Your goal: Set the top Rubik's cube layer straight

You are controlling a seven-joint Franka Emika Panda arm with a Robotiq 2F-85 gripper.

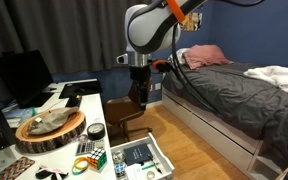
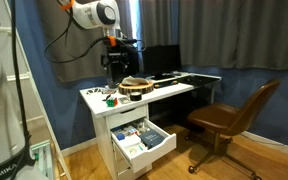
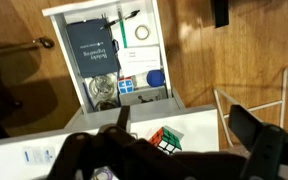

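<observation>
the rubik's cube (image 3: 164, 140) lies on the white desk (image 3: 199, 118), close to the desk's edge over the open drawer (image 3: 54, 55). in the wrist view its top layer looks turned a little out of line with the rest, though the cube is small and partly blurred there. in an exterior view the cube (image 1: 92, 157) sits at the near end of the desk, just right of a flat keypad-like thing (image 1: 9, 168) and nearer than a round wooden block (image 1: 49, 130) and a roll of tape (image 1: 96, 131).

the arm (image 1: 149, 28) hangs well above that end of the desk. the jaws are released and spread wide, with nothing between them. in the wrist view they show as two dark, blurred shapes at the bottom left and bottom right, and the cube appears between them, far below.

the drawer holds a dark book (image 3: 89, 45), a white roll (image 3: 142, 33), a blue round thing (image 3: 156, 78) and a small checkered cube (image 3: 127, 86). a brown chair (image 2: 229, 120) stands on the wooden floor to the right of the desk in an exterior view, and a dark monitor (image 2: 162, 60) stands at the far side of the desk. a bed (image 1: 234, 90) with a grey cover fills the right of the room.
</observation>
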